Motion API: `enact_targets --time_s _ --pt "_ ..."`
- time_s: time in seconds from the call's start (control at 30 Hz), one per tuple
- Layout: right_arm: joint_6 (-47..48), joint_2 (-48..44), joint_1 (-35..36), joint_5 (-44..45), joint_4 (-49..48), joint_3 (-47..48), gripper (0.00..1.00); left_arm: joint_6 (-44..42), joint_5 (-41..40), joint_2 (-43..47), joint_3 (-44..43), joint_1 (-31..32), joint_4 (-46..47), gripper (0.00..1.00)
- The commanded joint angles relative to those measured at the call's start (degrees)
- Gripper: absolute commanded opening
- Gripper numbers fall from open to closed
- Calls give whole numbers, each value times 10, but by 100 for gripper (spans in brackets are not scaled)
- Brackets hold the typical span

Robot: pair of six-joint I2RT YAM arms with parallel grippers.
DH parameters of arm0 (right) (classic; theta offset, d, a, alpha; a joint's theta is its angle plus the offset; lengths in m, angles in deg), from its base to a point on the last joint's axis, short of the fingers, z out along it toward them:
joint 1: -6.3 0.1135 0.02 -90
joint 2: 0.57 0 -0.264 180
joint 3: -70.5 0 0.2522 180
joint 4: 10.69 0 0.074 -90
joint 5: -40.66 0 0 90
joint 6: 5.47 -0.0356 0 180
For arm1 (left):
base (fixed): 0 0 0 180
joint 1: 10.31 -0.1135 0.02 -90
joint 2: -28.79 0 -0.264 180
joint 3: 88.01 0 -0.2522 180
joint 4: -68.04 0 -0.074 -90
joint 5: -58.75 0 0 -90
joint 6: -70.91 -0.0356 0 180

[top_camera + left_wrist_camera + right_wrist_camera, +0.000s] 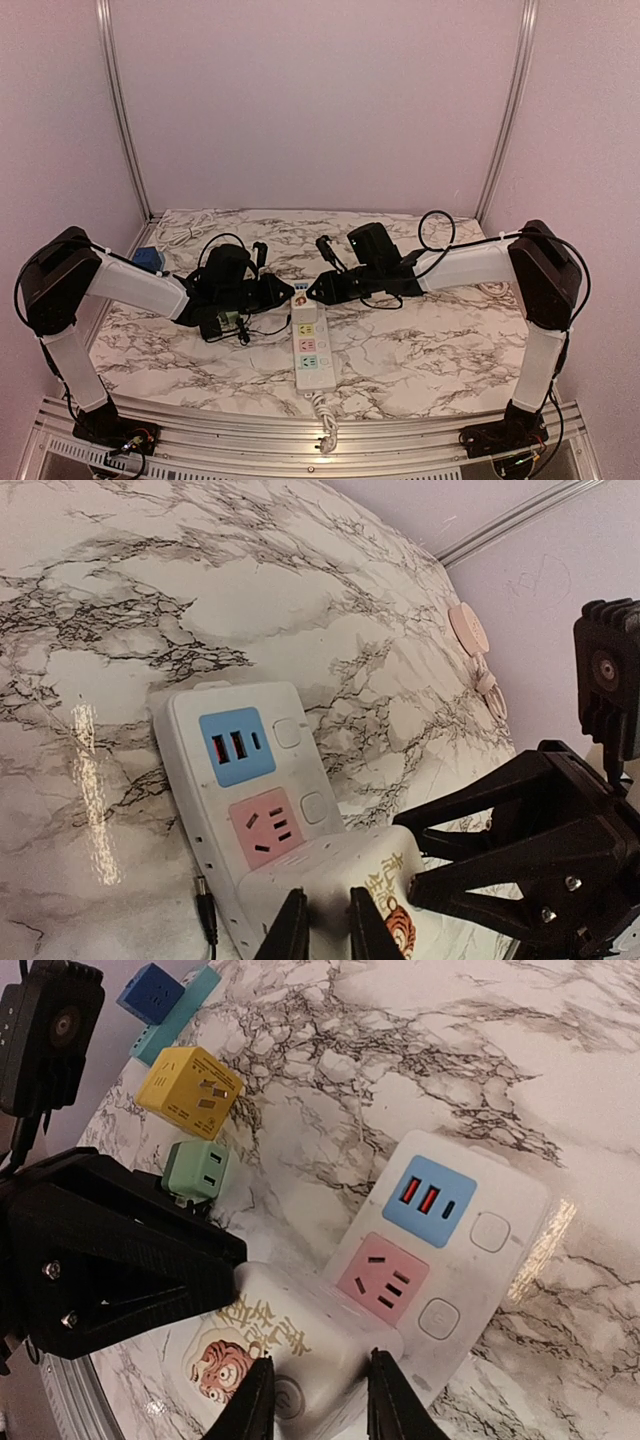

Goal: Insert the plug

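Note:
The plug (300,1345) is a white cube with a tiger picture and gold characters. It stands on the white power strip (500,1280), next to the pink socket (385,1275), and its pins are hidden. My right gripper (318,1400) is partly open at the plug, one finger on each side near its round button. My left gripper (328,928) has its fingers almost together, tips against the plug (340,875) on its near face. In the top view both grippers, left (284,291) and right (314,289), meet over the plug (301,294) at the strip's (312,368) far end.
A blue USB panel (427,1200) lies beyond the pink socket. Yellow (190,1090), green (197,1170) and blue (150,990) cube adapters sit behind the left gripper. A black barrel connector (205,905) lies beside the strip. A white round object (468,628) rests near the right wall.

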Motion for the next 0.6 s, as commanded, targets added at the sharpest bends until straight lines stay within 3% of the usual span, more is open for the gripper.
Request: enact_targets --time_s 0.0,0.57 --pt "26 41 34 0 92 -23 29 -8 37 -22 17 23 -58 15" --pt "45 10 34 18 142 82 32 -37 11 20 -22 22 -79 17"
